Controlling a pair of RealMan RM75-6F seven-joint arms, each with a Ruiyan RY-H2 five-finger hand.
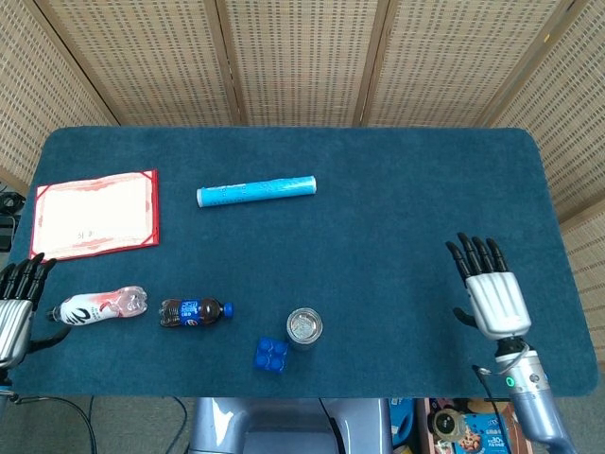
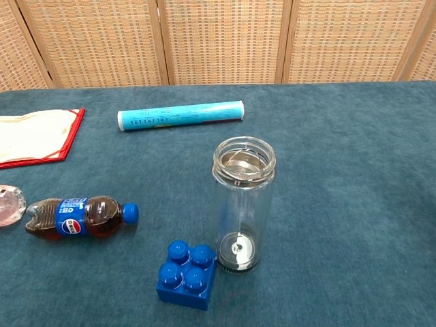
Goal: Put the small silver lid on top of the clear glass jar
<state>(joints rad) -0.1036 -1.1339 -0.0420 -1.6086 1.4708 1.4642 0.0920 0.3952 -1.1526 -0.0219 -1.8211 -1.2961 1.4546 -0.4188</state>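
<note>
Near the front edge of the blue-covered desk (image 1: 406, 189) we see the clear glass jar (image 2: 243, 204) standing upright, with the small silver lid (image 2: 242, 162) sitting in its mouth, slightly tilted. Just beside the jar's base sits a blue studded plastic block (image 2: 187, 274). To its left a small cola bottle with a blue cap (image 2: 78, 216) lies on its side. A light blue printed tube (image 2: 180, 115) lies farther back, and a red-bordered certificate folder (image 1: 95, 214) rests at the desk's left. Our right hand (image 1: 490, 290) hovers at the desk's right, fingers spread, holding nothing. Our left hand (image 1: 13, 305) sits at the left edge, fingers apart, holding nothing.
</note>
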